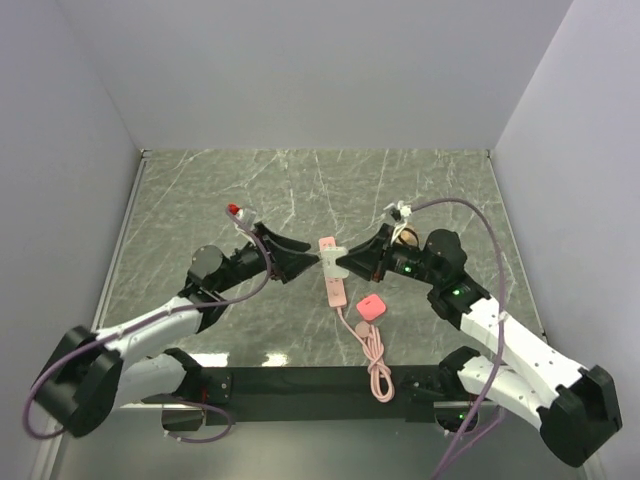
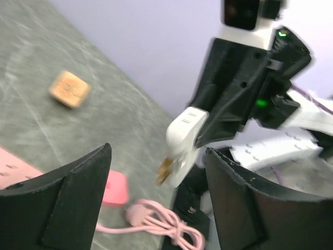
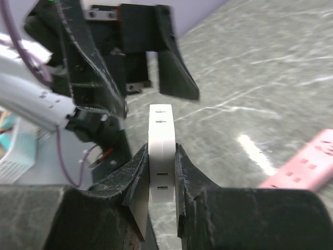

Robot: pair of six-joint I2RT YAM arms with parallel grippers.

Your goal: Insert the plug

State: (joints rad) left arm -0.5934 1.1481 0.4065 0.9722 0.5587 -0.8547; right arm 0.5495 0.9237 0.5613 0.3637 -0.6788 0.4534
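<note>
My right gripper (image 3: 160, 151) is shut on a white adapter block (image 3: 160, 130) with brass prongs (image 2: 165, 171), held edge-up above the table. In the top view it hangs by the pale-pink power strip (image 1: 335, 292). My left gripper (image 2: 157, 151) is open, its fingers (image 2: 78, 198) spread wide just left of the adapter (image 1: 335, 262) and touching nothing. The coral-pink case (image 1: 372, 306) lies flat on the table right of the strip, near the coiled pink cord (image 1: 377, 362); it also shows low in the left wrist view.
A tan cube (image 2: 70, 88) sits on the marble table (image 1: 250, 190) behind the right arm, partly hidden in the top view. White walls close the table on three sides. The arm bases and a black rail (image 1: 300, 382) run along the near edge.
</note>
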